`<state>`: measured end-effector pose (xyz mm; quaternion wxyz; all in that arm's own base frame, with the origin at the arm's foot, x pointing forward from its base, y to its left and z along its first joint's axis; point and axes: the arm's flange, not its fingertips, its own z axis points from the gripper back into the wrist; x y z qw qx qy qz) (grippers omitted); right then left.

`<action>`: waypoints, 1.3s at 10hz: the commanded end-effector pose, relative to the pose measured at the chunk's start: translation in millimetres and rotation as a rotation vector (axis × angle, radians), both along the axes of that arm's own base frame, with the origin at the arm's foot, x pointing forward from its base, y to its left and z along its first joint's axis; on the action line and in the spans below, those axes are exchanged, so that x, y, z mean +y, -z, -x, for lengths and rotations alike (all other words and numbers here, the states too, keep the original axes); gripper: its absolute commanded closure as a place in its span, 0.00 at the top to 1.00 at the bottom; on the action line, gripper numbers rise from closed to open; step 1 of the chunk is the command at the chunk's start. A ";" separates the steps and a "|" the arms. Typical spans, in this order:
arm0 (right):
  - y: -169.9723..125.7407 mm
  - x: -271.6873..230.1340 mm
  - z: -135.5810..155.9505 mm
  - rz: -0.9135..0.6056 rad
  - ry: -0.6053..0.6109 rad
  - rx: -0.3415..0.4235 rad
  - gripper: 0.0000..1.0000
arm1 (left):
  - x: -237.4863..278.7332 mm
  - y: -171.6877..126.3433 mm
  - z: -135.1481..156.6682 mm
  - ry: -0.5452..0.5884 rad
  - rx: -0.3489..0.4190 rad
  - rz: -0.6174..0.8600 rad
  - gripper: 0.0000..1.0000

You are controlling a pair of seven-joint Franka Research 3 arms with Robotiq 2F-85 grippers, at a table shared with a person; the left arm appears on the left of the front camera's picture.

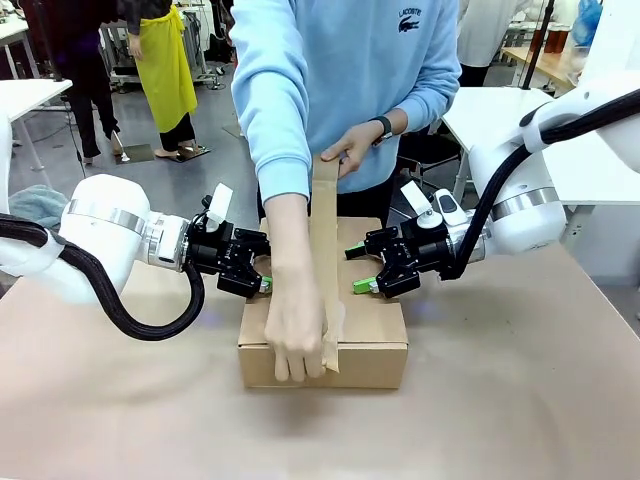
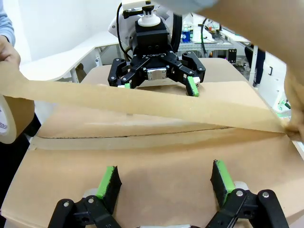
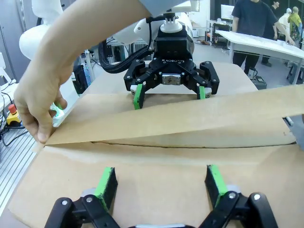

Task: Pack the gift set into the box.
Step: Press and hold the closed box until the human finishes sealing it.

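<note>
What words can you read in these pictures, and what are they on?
"LACOSTE": on the chest of the person's light blue sweatshirt, above a small crocodile logo.
"ROBOTIQ": on the right gripper in the left wrist view, small and only just legible.
Same spot on the left gripper: too blurred.
Blue print on the tape roll: cut off, unreadable.

Even, bright indoor light from overhead, with no harsh glare. The box throws only a soft, faint shadow on the brown table. Front view is sharp. Both wrist views bow outward at the edges, and the person's forearm close to the lens is blurred
</note>
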<state>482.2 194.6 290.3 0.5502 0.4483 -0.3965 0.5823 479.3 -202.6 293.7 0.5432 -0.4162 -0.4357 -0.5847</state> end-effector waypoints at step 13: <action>3.3 -0.2 1.1 -0.015 0.008 -0.024 1.00 | 0.6 2.7 2.0 0.010 0.002 -0.006 1.00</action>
